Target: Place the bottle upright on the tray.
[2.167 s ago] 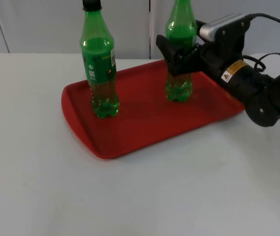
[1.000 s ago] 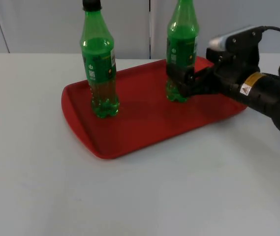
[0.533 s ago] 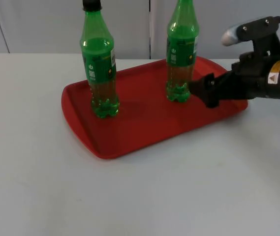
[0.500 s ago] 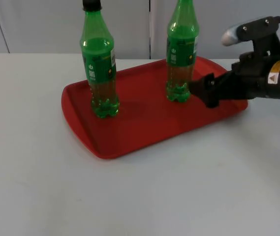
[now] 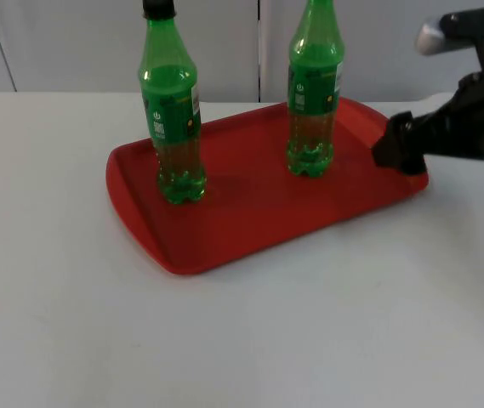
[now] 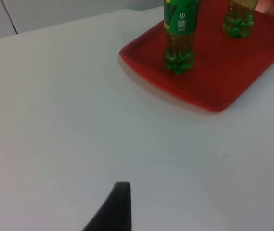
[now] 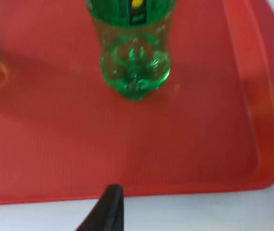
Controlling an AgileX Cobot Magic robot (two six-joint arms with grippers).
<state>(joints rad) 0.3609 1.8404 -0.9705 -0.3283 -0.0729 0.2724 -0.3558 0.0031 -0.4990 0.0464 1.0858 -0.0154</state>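
Two green bottles stand upright on the red tray. The left bottle has a black cap; the right bottle stands further back. My right gripper hovers open over the tray's right rim, well clear of the right bottle and holding nothing. The right wrist view looks past a black fingertip at the right bottle's base on the tray. My left arm waits off to the side; its fingertip is over bare table, with the tray and both bottles ahead.
White table top surrounds the tray on the front and left sides. The grey partition wall stands behind the tray.
My right gripper has let go of the right bottle and drawn back to the right, from the bottle's upper part out to the tray's right rim. Both bottles stayed upright.
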